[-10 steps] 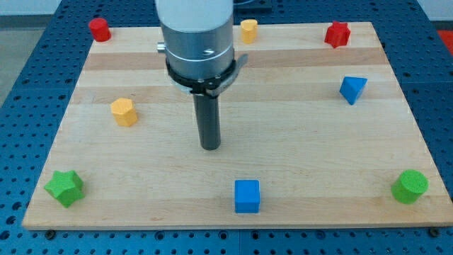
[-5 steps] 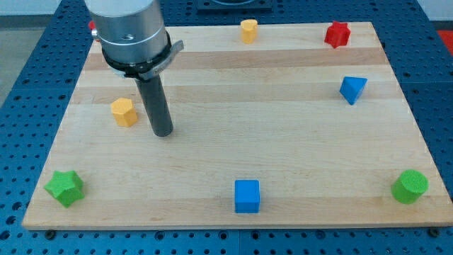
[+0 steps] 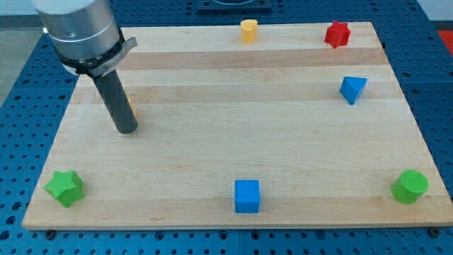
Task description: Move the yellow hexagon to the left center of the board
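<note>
My tip (image 3: 126, 129) sits at board's nine o'clock side; no fingers, just a bare rod. Yellow hexagon (image 3: 131, 106) mostly hidden behind rod, only a sliver showing at its right edge. Risk: off-centre contact could spin it away past the rod.

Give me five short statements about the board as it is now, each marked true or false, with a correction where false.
1. My tip is at the view's left half of the board. True.
2. The yellow hexagon is in full view. False: the rod covers nearly all of it.
3. The blue cube sits near the view's bottom edge. True.
4. The green star is at the view's top right. False: it is at the bottom left.
5. The red star is at the top right. True.
</note>
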You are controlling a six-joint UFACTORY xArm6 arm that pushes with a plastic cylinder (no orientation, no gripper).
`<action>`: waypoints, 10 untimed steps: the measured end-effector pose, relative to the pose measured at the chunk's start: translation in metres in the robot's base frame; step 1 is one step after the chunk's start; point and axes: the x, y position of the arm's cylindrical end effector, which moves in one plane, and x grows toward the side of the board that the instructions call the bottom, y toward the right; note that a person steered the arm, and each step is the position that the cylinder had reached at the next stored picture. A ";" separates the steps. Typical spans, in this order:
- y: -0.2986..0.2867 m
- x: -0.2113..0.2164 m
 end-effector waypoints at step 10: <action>-0.006 -0.040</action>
